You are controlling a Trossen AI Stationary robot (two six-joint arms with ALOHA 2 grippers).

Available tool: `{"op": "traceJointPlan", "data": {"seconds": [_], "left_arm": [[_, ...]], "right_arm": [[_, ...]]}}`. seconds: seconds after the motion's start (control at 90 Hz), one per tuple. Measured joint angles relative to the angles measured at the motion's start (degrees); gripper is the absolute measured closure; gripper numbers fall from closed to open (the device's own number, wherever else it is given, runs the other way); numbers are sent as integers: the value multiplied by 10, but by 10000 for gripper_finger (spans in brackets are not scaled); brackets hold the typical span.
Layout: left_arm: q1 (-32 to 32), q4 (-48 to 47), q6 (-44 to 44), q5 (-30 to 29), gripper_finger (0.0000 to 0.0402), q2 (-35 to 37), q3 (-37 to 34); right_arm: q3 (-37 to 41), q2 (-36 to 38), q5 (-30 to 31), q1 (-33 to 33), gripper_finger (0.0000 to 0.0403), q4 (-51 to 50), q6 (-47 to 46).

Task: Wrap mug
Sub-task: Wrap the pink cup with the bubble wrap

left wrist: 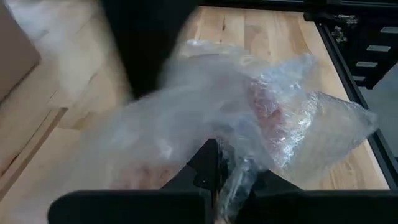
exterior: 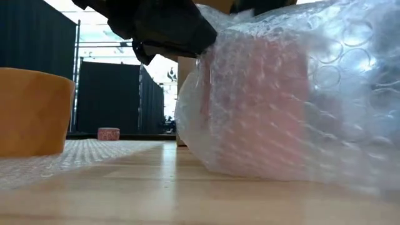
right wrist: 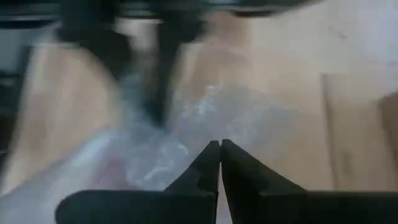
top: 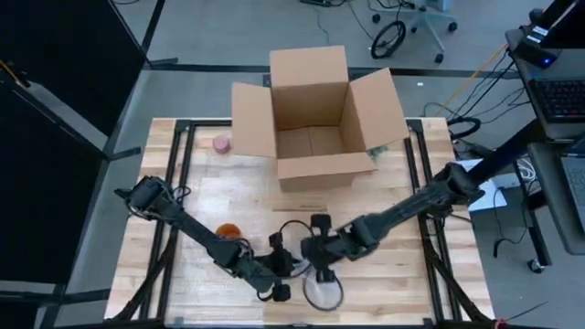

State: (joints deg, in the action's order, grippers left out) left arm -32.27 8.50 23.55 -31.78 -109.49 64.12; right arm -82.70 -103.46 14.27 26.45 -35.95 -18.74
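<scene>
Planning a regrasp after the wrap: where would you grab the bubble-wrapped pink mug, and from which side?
Judging from the pictures, grip the loose flared tail of the clear bubble wrap, not the pink mug body. The bundle is rounded and slick; the tail is thin, flat and sticks out free of the left gripper, which is shut on the wrap. Come in from above on the side away from that gripper.

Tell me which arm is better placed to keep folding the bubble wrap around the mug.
Probably the left. Its tool is shut on the bubble wrap covering the pink mug. The right tool is closed above the wrap, apparently holding nothing.
</scene>
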Motion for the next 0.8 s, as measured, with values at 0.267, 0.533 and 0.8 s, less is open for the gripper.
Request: {"op": "traceJointPlan", "data": {"seconds": [0.267,0.533,0.8], "left_arm": [[5,0,2,0,402,0,0],[9,4,16,3,402,0,0],[-3,-34,-2,33,402,29,19]], "right_arm": [[0,-15,-23,33,403,-4,-34],[30,-40,-39,26,403,9,-47],[31,-73,-57,21,403,13,-57]]}}
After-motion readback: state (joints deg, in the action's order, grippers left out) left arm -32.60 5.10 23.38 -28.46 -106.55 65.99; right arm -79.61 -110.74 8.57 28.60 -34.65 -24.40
